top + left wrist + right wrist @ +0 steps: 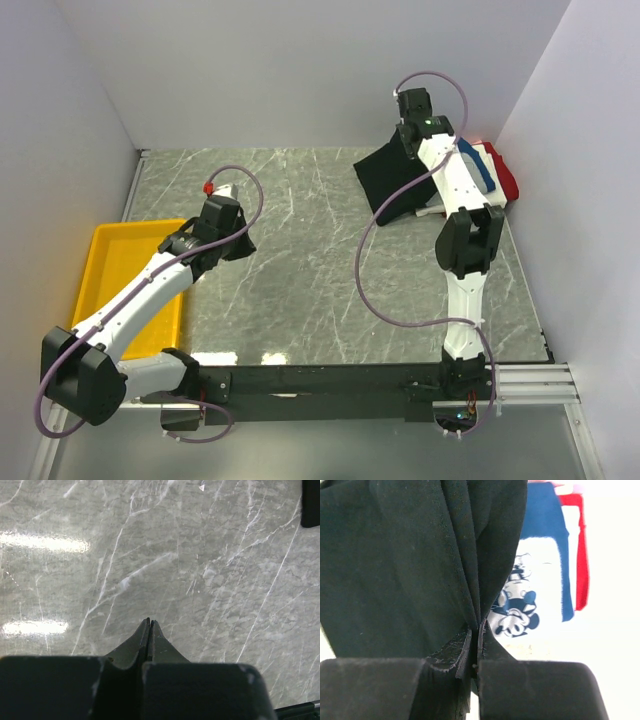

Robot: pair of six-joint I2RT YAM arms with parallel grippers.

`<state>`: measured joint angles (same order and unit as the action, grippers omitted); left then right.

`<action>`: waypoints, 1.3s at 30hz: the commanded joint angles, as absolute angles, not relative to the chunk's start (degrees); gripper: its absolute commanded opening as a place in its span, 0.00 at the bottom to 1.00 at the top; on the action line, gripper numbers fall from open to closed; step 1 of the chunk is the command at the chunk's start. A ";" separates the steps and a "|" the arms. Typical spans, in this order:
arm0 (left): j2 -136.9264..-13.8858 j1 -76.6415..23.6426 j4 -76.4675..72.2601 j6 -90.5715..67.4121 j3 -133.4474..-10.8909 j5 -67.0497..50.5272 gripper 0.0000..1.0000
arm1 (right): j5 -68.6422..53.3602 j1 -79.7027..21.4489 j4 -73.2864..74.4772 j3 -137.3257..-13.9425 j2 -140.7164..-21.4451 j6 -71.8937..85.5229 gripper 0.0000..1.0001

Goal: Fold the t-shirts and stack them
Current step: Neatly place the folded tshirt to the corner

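Note:
My right gripper (476,626) is shut on a fold of the black t-shirt (410,565), which hangs from the jaws. From above, that black t-shirt (392,182) hangs at the back right, next to the stack. Under it lies the blue t-shirt (547,520) with a white cartoon print, and a red t-shirt (582,555) shows at its edge. The same blue (478,165) and red (503,175) shirts lie against the right wall. My left gripper (149,621) is shut and holds nothing, above bare marble.
A yellow plastic tray (110,262) sits at the left side of the table, partly under my left arm. White walls close in the back and both sides. The grey marble tabletop (300,250) lies between the arms.

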<state>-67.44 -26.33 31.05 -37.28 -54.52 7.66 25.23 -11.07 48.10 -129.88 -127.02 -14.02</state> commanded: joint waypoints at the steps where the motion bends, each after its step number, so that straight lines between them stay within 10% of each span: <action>1: -66.80 -26.02 29.44 -36.04 -53.97 6.42 0.01 | 28.65 -10.72 46.32 -133.77 -120.50 -15.47 0.00; 39: -69.78 -25.66 28.39 -36.12 -53.09 3.69 0.01 | 30.23 -2.38 39.64 -130.60 -120.23 -14.77 0.00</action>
